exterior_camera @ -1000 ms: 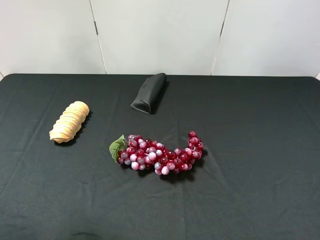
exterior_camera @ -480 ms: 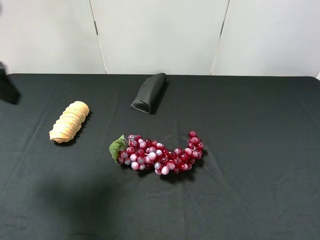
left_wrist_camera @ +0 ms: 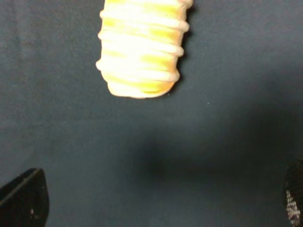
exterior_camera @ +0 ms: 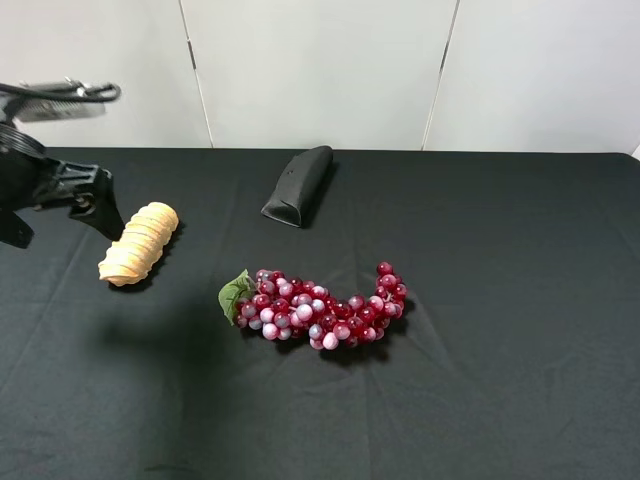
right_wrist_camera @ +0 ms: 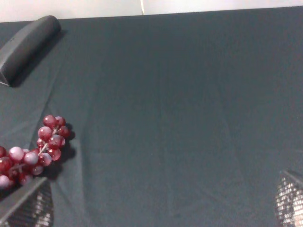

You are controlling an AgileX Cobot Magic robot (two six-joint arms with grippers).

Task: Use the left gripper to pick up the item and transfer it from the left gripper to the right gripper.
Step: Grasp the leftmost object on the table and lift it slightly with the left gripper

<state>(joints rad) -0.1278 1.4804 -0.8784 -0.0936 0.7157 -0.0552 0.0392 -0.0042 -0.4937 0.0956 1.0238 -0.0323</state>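
Observation:
The item is a pale tan ridged roll lying on the black cloth at the left. My left gripper hovers just left of it and above the cloth, jaws wide apart and empty; one black finger is close to the roll's far end. In the left wrist view the item lies ahead of the open left gripper, well beyond its fingertips. The right gripper shows only in its own wrist view, open and holding nothing, over bare cloth.
A red grape bunch with a green leaf lies mid-table, also in the right wrist view. A black wedge-shaped object rests toward the back; the right wrist view shows this wedge too. White wall panels stand behind the table.
The left arm has come into the exterior view from the left edge and now stands beside the item. Item, grapes and wedge have not moved.

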